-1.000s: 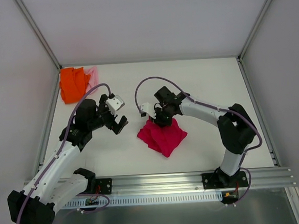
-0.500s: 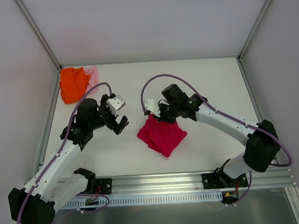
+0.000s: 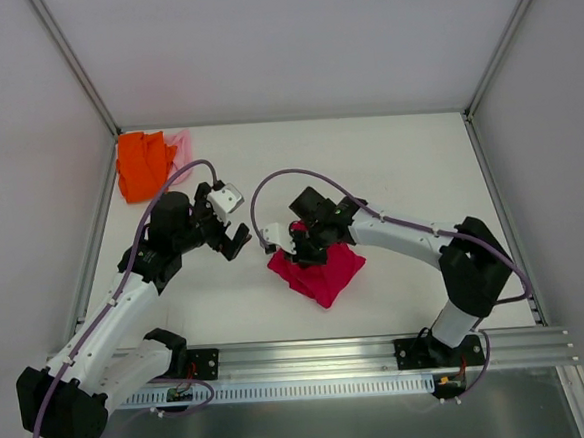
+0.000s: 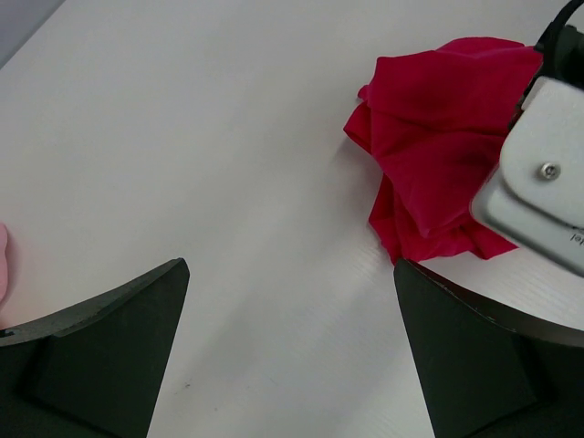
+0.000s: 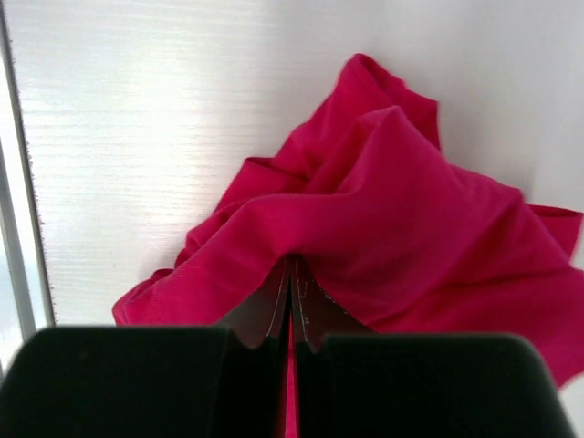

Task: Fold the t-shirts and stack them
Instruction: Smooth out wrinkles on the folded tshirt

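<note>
Only the right wrist view shows the grip itself. The right gripper (image 5: 292, 278) has its two fingers pressed together on a fold of the crimson t-shirt (image 5: 411, 228), and a thin red line of cloth shows between them. The rest of the shirt rises in a crumpled peak just beyond the tips.

The top view hides that pinch under the right gripper (image 3: 307, 244). It shows the orange t-shirt (image 3: 143, 164) and the edge of the pale pink t-shirt (image 3: 180, 147) touching it. Both lie at the far left corner of the table (image 3: 398, 161), well apart from both grippers.

The left wrist view shows the left gripper (image 4: 290, 274) spread wide with nothing between its fingers. The crimson t-shirt (image 4: 438, 173) lies ahead of it and off to its right, near but not touching.

In the top view the crimson t-shirt (image 3: 326, 275) bunches directly under and on the near side of the right gripper. The right arm reaches leftward, bent at the elbow, wrist tipped down. The left arm stretches forward, and the left gripper (image 3: 235, 241) points toward the shirt.
</note>
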